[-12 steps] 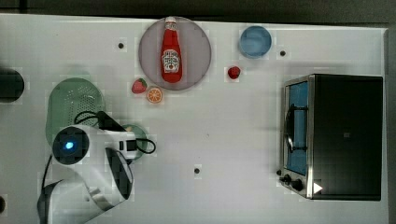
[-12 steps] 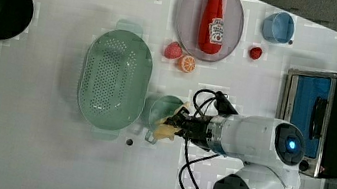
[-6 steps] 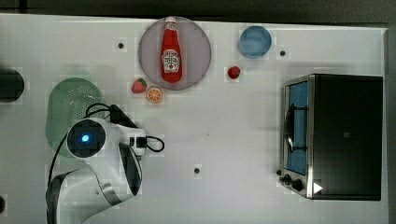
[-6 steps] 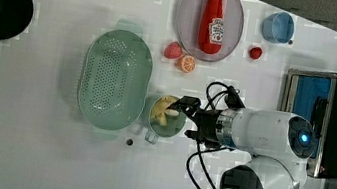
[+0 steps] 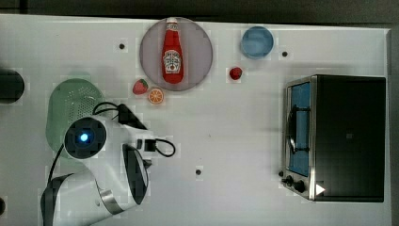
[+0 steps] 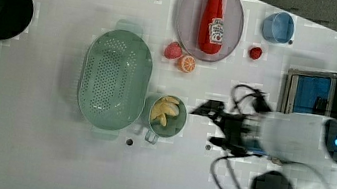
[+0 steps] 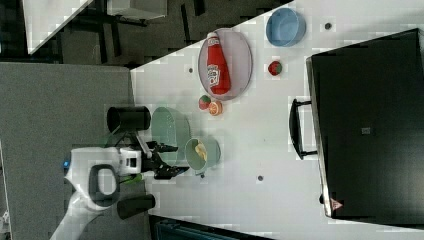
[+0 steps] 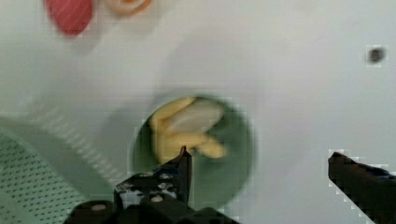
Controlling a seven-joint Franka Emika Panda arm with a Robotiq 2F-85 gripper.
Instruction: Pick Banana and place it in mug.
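The banana (image 6: pixel 163 112), pale yellow and lumpy, lies inside the teal-green mug (image 6: pixel 178 128), which stands beside the green basket. The right view shows the same banana (image 7: pixel 201 149) in the mug (image 7: pixel 212 153), and so does the wrist view, banana (image 8: pixel 187 126) in mug (image 8: pixel 236 158). My gripper (image 6: pixel 210 126) is open and empty, off to the left view's right of the mug and apart from it. Its two black fingers (image 8: pixel 183 163) stand wide in the wrist view, one over the mug's rim. In the top view my arm (image 5: pixel 94 141) covers the mug.
A perforated green basket (image 6: pixel 115 79) stands close to the mug. A plate (image 6: pixel 189 6) holds a ketchup bottle (image 6: pixel 212 23); a strawberry (image 6: pixel 173 49) and an orange slice (image 6: pixel 186 63) lie near it. A blue cup (image 6: pixel 277 27) and a toaster oven (image 6: pixel 323 92) stand on the left view's right.
My gripper opened and let the banana go into the mug. It then drew back toward the left view's right, away from the mug.
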